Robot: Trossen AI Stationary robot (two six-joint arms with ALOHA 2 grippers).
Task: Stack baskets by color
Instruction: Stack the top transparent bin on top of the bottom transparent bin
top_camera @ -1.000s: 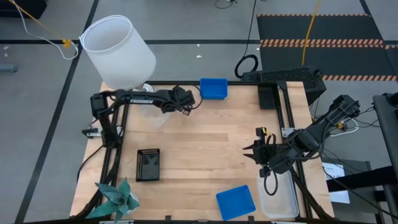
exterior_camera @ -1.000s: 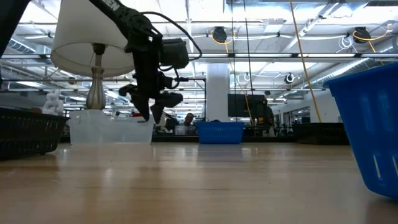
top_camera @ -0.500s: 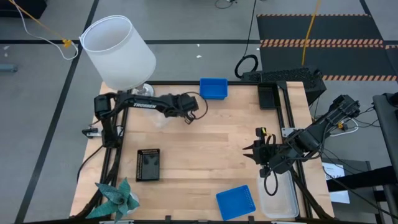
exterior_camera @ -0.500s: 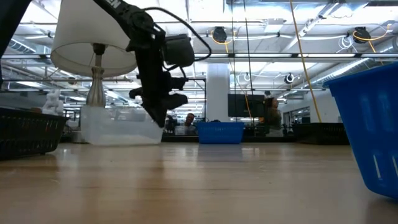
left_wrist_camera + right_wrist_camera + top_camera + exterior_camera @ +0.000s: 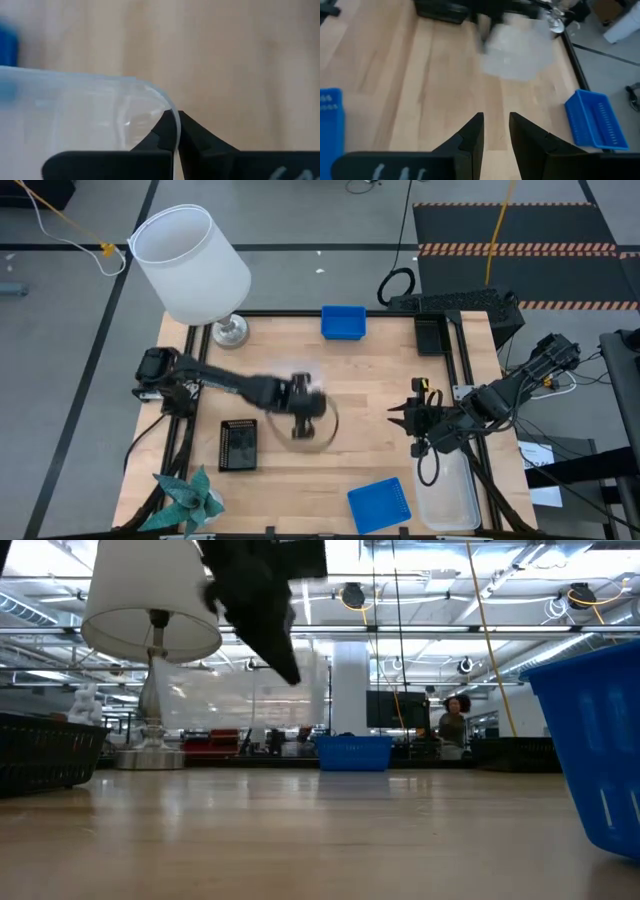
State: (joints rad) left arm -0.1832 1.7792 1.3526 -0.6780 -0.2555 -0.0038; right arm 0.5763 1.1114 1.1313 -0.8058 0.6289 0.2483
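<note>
A: Low cam, what's lifted?
B: Clear basket, above the desk, dark arm over it
A: Others?
B: Blue basket far back, another blue one near right

The left gripper and the clear basket it pinches are smeared by motion over the middle of the bench, their outlines unreadable. In the low view the blue basket is cut off by the edge, as is the black basket.
</note>
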